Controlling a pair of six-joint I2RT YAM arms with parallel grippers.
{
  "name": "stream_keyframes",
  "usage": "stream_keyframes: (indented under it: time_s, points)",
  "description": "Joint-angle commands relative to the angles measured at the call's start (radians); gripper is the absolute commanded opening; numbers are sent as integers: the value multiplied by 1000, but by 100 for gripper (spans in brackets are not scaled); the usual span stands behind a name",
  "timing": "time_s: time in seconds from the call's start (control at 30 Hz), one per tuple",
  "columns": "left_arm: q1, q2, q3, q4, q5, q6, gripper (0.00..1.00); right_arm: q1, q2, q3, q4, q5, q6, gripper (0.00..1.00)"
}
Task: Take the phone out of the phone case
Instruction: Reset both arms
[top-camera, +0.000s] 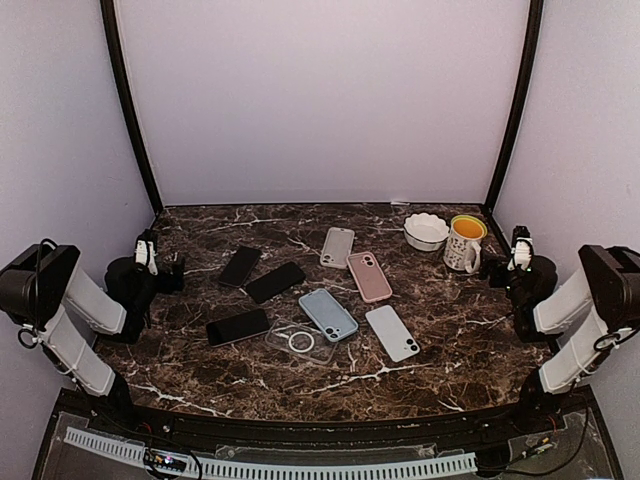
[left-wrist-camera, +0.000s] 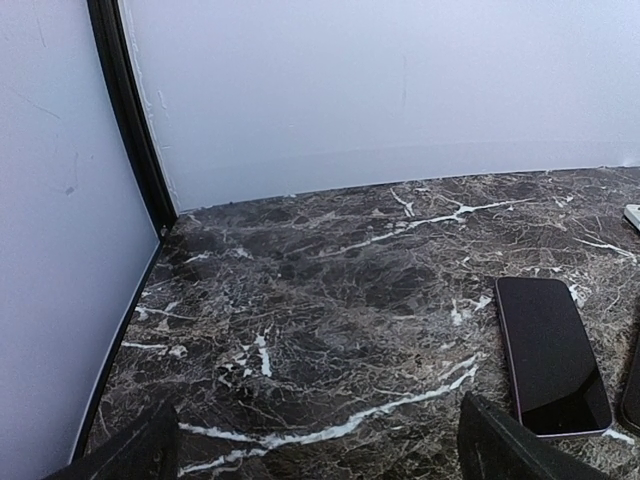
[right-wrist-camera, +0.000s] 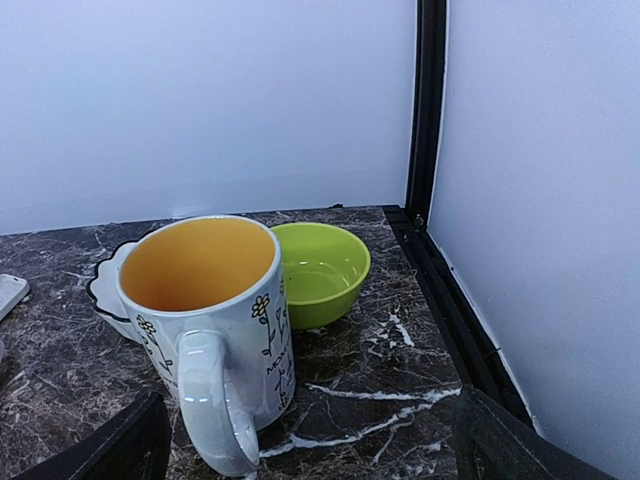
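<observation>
- The job looked to be at its very start. Nothing was lifted, and both arms were at the side edges of the marble table (top-camera: 200, 380), well apart from the phones.
- The left gripper (top-camera: 170, 268) hovered low near the left wall. In its wrist view the fingertips (left-wrist-camera: 130, 450) stood wide apart with only bare stone between them, gripping nothing.
- A black phone (left-wrist-camera: 550, 355) lay screen-up ahead of it and to the right, the nearest handset to that arm.
- The right gripper (top-camera: 497, 266) was by the far right corner, its jaws just as wide and just as empty. It faced a flowered mug (right-wrist-camera: 205, 320), with a green bowl (right-wrist-camera: 320, 270) just behind the mug and a white scalloped bowl (right-wrist-camera: 105, 285) to its left.
- The phones lay in a loose cluster mid-table. A blue-cased phone (top-camera: 328, 313) and a pink-cased phone (top-camera: 369, 276) lay back-up, and I took one of these to be the piece for the task, though I couldn't say which.
- A clear case (top-camera: 300, 341) with no phone in it lay right against the blue one, and a white phone (top-camera: 392, 332) lay on the blue one's other side.
- To my eye, the next move called for an arm to swing in over the middle and come down on one cased phone. The phone is thin and flat on stone, so one claw would likely have to pin the case's edge while the other worked the phone free.
</observation>
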Motion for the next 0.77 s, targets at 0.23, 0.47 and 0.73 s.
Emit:
stream_keyframes:
  time_s: [0.23, 0.47, 0.73]
  points:
    - [6, -17, 10, 3, 13, -6, 99, -1, -2, 7, 45, -13, 6, 99]
    - [6, -18, 10, 3, 13, -5, 99, -1, 1, -1, 59, -44, -7, 98]
    - [6, -17, 10, 3, 12, -5, 99, -1, 1, 0, 58, -34, -1, 99]
